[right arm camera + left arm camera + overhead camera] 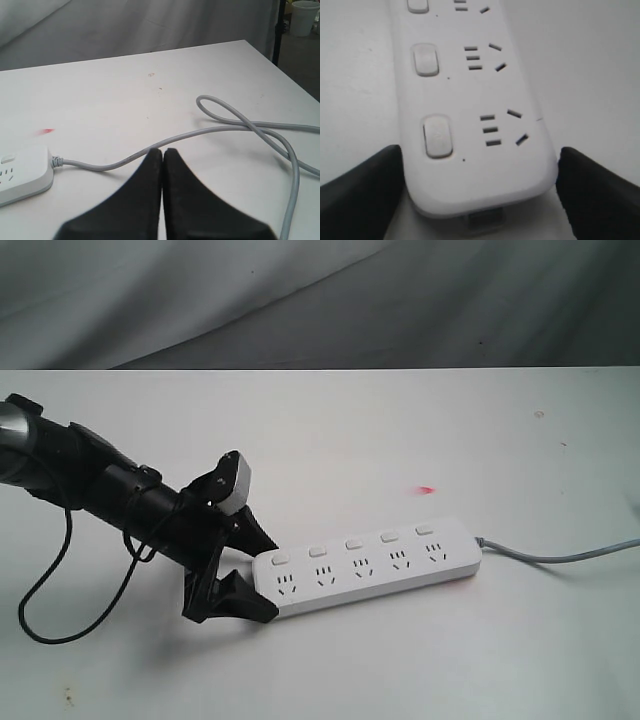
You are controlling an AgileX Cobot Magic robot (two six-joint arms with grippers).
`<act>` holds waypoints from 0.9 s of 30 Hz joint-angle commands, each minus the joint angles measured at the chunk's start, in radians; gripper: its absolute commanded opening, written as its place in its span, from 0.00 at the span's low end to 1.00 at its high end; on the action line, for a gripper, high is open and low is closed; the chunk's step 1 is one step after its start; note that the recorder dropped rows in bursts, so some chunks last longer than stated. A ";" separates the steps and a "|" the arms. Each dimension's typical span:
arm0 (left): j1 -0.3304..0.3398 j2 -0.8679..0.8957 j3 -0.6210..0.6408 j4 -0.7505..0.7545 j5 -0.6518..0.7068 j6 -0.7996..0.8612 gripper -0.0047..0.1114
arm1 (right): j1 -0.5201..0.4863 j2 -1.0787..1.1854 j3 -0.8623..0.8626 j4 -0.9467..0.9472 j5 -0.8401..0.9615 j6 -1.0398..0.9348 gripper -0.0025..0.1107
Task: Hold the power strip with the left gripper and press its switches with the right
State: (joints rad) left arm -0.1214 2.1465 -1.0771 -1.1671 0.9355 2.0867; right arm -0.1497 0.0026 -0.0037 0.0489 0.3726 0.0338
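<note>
The white power strip (370, 565) lies flat on the table, its five switches (354, 543) in a row above the sockets. My left gripper (268, 580) straddles the strip's left end, one black finger by each long side. In the left wrist view the fingers (365, 190) are on both sides of the strip's rounded end (480, 175), beside the nearest switch (437, 136). My right gripper (163, 150) is shut on nothing, hovering over the grey cable (225, 129), well away from the strip's cable end (20, 172). It is out of the exterior view.
The grey cable (560, 557) runs right from the strip and loops on the table (100, 80). A small red mark (427, 489) lies behind the strip. A white bucket (302, 17) stands beyond the table's far corner.
</note>
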 commanded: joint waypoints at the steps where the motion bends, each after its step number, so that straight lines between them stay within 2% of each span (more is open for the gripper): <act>1: -0.006 0.003 0.004 -0.004 -0.017 0.008 0.53 | 0.002 -0.003 0.004 -0.013 -0.010 0.005 0.02; 5: -0.006 0.003 0.004 -0.002 -0.017 0.008 0.40 | 0.002 -0.003 0.004 -0.013 -0.010 0.005 0.02; 11: -0.006 0.003 0.004 0.000 -0.017 0.008 0.30 | 0.002 -0.003 0.004 -0.013 -0.010 0.005 0.02; 27: -0.006 0.003 0.004 -0.003 -0.017 0.008 0.30 | 0.002 -0.003 0.004 -0.013 -0.010 0.005 0.02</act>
State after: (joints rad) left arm -0.1214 2.1483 -1.0771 -1.1710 0.9354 2.0931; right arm -0.1497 0.0026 -0.0037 0.0489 0.3726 0.0338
